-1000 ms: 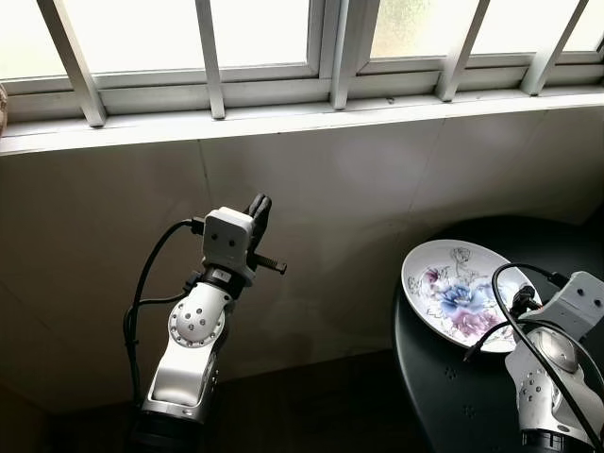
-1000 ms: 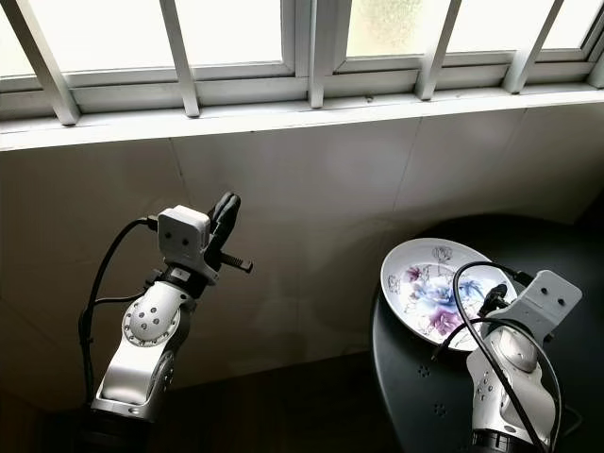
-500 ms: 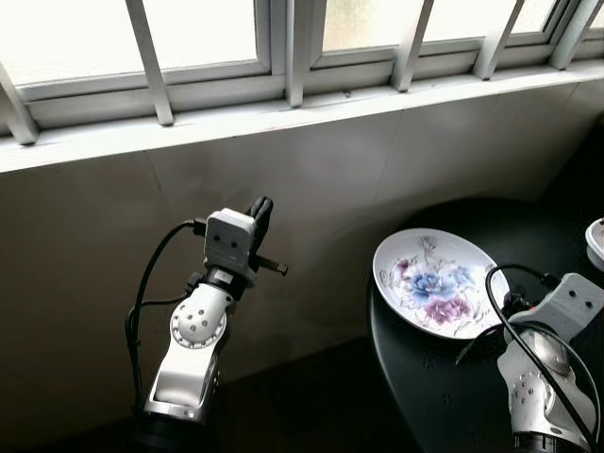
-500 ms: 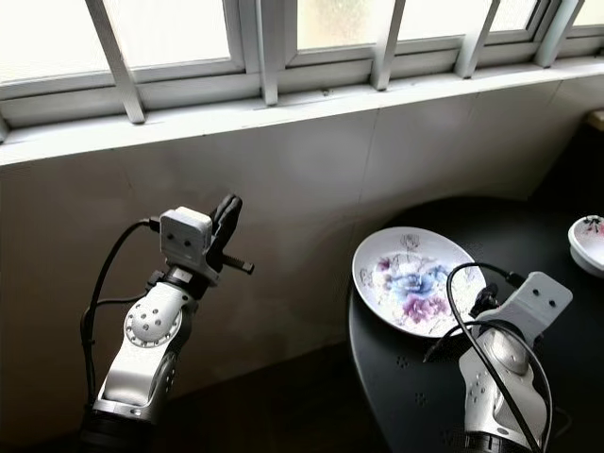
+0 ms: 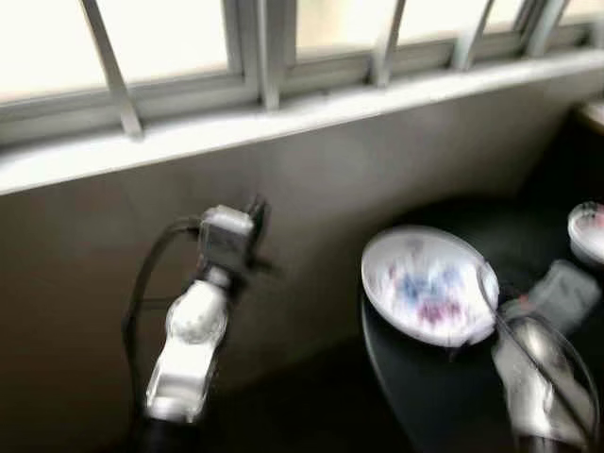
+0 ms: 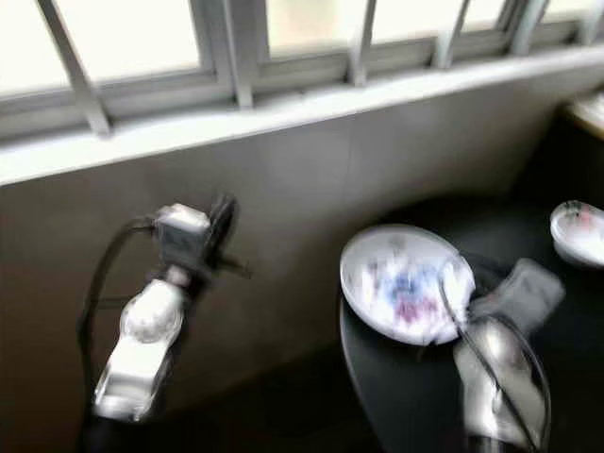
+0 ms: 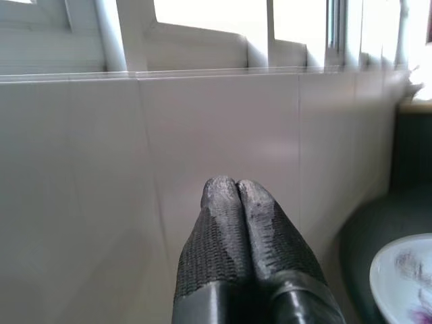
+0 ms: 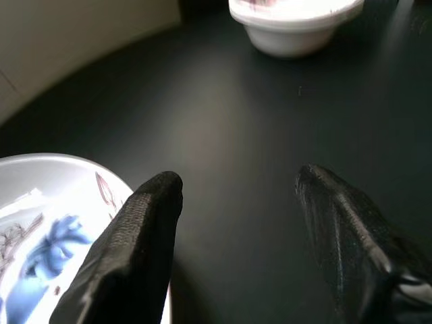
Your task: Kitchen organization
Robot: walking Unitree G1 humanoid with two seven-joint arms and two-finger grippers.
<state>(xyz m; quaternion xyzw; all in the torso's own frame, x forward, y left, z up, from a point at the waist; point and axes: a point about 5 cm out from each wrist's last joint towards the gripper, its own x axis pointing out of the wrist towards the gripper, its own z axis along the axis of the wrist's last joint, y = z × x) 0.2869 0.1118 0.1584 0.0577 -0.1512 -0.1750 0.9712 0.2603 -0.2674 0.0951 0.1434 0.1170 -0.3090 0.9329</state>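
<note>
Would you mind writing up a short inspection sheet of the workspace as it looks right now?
Surface: round dark table, matte, at the robot's right front.
Job's things: floral plate near the table's left edge; small white bowl farther right, apart from the plate.
Clutter: nothing seen.
Grippers: left gripper shut, empty, raised facing the tiled wall; right gripper open, empty, over the table beside the plate.
Cables: black cable looping along the left arm; another over the right wrist.
Surroundings: tiled wall under a barred window; head views blurred.
</note>
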